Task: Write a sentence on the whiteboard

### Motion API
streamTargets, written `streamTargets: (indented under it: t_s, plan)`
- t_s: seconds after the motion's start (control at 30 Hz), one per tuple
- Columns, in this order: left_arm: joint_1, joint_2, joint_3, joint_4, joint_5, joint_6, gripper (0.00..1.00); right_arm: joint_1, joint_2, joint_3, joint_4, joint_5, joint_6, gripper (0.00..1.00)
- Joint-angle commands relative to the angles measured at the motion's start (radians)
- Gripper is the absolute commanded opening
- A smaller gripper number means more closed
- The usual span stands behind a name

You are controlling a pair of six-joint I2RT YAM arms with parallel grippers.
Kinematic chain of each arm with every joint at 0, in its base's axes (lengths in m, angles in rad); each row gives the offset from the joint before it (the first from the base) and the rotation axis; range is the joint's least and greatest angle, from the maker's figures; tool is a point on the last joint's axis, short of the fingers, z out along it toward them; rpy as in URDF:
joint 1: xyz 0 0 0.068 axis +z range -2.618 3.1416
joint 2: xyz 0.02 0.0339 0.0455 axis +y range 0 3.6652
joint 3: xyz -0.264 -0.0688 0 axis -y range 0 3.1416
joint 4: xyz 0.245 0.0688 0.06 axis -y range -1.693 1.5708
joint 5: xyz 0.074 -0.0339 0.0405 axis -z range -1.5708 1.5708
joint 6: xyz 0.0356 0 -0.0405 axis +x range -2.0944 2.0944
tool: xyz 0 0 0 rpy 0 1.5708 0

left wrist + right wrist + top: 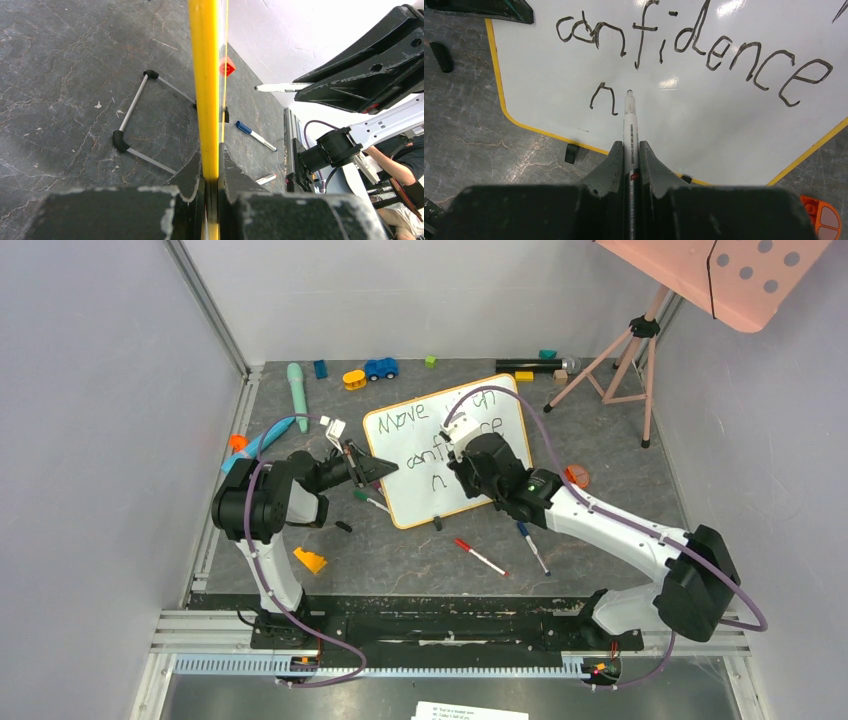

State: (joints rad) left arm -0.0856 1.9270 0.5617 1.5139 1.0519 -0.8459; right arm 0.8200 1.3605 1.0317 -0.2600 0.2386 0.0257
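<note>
The whiteboard [412,498] lies tilted on the dark table, orange-framed. The sentence [402,424] on it reads "Move" in the top row; the right wrist view shows "confidence" [694,46] and a lone "n" [602,98] below it. My left gripper [385,468] is shut on the whiteboard's left edge, its jaws pinching the yellow frame [205,75] at the gripper [210,152]. My right gripper [629,146] hovers over the board [704,120], shut on a white marker [629,125] whose tip sits just right of the "n". The left wrist view also catches that marker [280,87].
A red marker [480,557], a blue marker [532,547] and a green one [368,500] lie near the board's front edge. An orange wedge [310,560] sits front left and an orange disc [577,477] lies right of the board. A pink tripod [620,350] and small toys [381,368] stand at the back.
</note>
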Motion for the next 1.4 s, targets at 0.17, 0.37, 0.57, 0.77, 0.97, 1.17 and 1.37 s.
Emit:
streamTargets:
  t_s: [0.17,0.37,0.57,0.77,0.97,1.17,1.37]
  plan:
    - [-0.003,0.009,-0.017,0.043,-0.037,0.191,0.02,-0.002,0.077,0.039,-0.002,0.03,-0.017,0.0]
    - [-0.003,0.009,-0.019,0.043,-0.038,0.192,0.02,-0.002,0.106,0.047,-0.002,0.049,-0.017,0.0]
    - [-0.003,0.005,-0.024,0.043,-0.039,0.195,0.02,-0.005,0.111,0.048,-0.005,0.078,-0.014,0.0]
    - [-0.003,0.006,-0.024,0.043,-0.039,0.195,0.02,-0.011,0.111,0.053,-0.005,0.094,-0.017,0.0]
    - [-0.003,0.006,-0.022,0.043,-0.04,0.195,0.02,-0.018,0.126,0.062,-0.003,0.105,-0.017,0.0]
    - [-0.004,0.005,-0.022,0.043,-0.039,0.195,0.02,-0.018,0.153,0.072,0.006,0.101,-0.043,0.0]
    - [-0.004,0.004,-0.023,0.043,-0.041,0.199,0.02,-0.018,0.156,0.071,0.014,0.057,-0.055,0.0]
